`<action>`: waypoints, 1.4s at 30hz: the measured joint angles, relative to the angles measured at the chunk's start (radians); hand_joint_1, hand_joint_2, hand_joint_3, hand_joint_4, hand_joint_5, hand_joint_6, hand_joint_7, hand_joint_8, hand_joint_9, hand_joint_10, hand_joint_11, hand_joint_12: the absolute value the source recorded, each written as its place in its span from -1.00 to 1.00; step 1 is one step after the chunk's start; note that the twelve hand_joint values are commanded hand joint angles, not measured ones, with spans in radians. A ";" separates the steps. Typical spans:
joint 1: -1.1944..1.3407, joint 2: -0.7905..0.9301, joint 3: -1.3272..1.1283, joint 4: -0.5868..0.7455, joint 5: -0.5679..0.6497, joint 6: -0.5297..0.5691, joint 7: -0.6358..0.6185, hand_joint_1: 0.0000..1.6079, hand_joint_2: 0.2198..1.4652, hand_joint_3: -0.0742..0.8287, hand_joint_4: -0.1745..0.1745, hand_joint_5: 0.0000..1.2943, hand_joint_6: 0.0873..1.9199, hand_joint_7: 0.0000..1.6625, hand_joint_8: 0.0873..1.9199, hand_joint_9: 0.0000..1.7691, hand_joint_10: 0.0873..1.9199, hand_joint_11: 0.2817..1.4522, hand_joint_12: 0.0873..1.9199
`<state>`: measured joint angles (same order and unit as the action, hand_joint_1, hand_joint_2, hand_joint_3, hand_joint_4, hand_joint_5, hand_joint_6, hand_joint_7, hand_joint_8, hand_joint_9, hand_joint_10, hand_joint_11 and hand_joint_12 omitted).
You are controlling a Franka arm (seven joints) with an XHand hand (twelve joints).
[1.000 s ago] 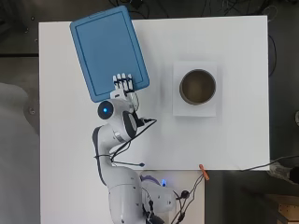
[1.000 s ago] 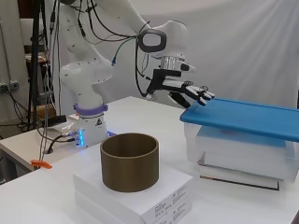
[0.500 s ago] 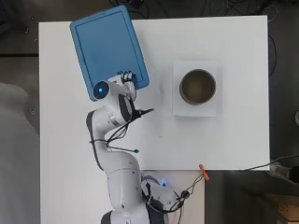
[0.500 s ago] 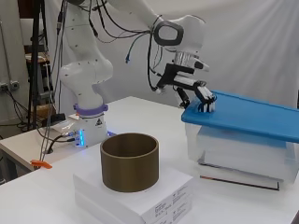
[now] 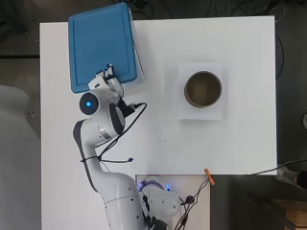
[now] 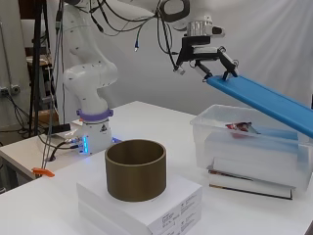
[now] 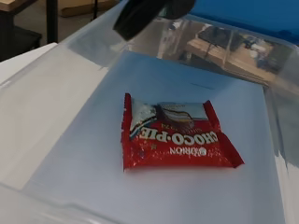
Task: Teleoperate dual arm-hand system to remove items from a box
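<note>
The clear plastic box (image 6: 205,142) stands on the table's far left in the overhead view, its rim (image 5: 139,72) peeking out beside the blue lid (image 5: 100,45). My hand (image 6: 205,49) is shut on the lid's near edge (image 6: 264,100) and holds that edge raised, so the lid slopes down toward the far side. From above, the fingers (image 5: 108,74) lie over the lid's near rim. Inside the box (image 7: 93,42) a red snack packet (image 7: 177,137) lies flat on a pale blue sheet, also seen through the wall (image 6: 239,127). A dark finger (image 7: 145,14) shows above it.
A brown open cylinder (image 5: 203,89) stands on a flat white carton (image 6: 146,205) right of the box. Books (image 6: 249,183) lie stacked under the clear box. A small orange tool (image 5: 208,176) rests at the table's near edge.
My hand moved onto the lid's near edge, closed on it and raised it. The lid went from lying flat on the box to tilted, uncovering the inside.
</note>
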<state>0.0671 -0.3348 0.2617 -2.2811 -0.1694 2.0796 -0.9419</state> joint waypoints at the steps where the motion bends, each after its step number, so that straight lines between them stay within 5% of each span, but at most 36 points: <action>1: 0.001 0.009 -0.001 0.013 0.002 0.006 -0.032 0.67 0.53 -0.84 -0.99 0.09 0.43 0.00 0.13 0.12 0.02 -0.18 -0.89; 7: 0.024 0.046 0.032 0.124 0.004 0.050 -0.286 0.67 0.56 -0.83 -1.00 -0.05 0.51 -0.01 0.28 0.05 0.05 -0.22 -1.00; 11: 0.053 0.059 0.114 0.102 0.029 0.070 -0.528 0.66 0.58 -0.83 -0.83 -0.09 0.65 -0.04 0.33 0.06 -0.02 -0.23 -1.00; 16: 0.068 0.100 0.169 0.121 0.059 0.032 -0.563 0.65 0.63 -0.83 -1.00 -0.23 0.81 -0.11 0.42 0.03 0.01 -0.14 -1.00; 20: 0.101 0.030 0.135 0.064 0.200 0.104 -0.688 0.66 0.63 -0.84 -1.00 -0.27 0.79 -0.12 0.35 0.07 0.05 -0.08 -1.00; 23: 0.148 -0.108 0.096 0.005 0.376 0.081 -0.838 0.68 0.54 -0.84 -1.00 -0.12 0.57 0.02 0.14 0.20 -0.02 0.08 -0.98; 26: 0.183 -0.205 0.077 -0.028 0.438 -0.017 -0.876 0.70 0.46 -0.83 -0.95 0.07 0.28 0.14 -0.02 0.28 -0.05 -0.24 -0.23; 29: 0.210 -0.243 0.057 -0.048 0.465 -0.084 -0.902 0.63 0.48 -0.83 -0.74 0.11 0.28 0.18 0.00 0.32 -0.15 -0.34 0.09; 31: 0.231 -0.291 0.038 -0.056 0.476 -0.109 -0.899 0.66 0.51 -0.83 -0.81 0.03 0.37 0.10 0.11 0.23 0.01 -0.34 0.31; 34: 0.270 -0.414 -0.012 -0.072 0.502 -0.212 -0.899 0.66 0.60 -0.82 -0.97 -0.15 0.72 -0.07 0.30 0.07 0.14 -0.45 0.30; 37: 0.296 -0.528 -0.048 -0.092 0.493 -0.351 -0.856 0.64 0.66 -0.83 -0.97 -0.22 0.84 -0.17 0.39 -0.01 0.25 -0.47 0.25; 38: 0.300 -0.550 -0.058 -0.097 0.489 -0.382 -0.828 0.54 0.71 -0.84 -0.80 -0.25 0.80 -0.15 0.43 -0.05 0.15 -0.50 0.14; 40: 0.302 -0.585 -0.078 -0.115 0.477 -0.413 -0.768 -0.23 0.64 -0.85 -0.10 -0.26 -0.21 -0.11 -0.35 -0.06 -0.47 -0.49 -0.56; 42: 0.296 -0.589 -0.082 -0.121 0.460 -0.418 -0.696 -0.64 0.53 -0.85 0.18 -0.20 -0.82 -0.17 -0.88 -0.10 -0.90 -0.43 -0.95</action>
<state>0.3631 -0.9239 0.1800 -2.4018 0.2909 1.6611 -1.6383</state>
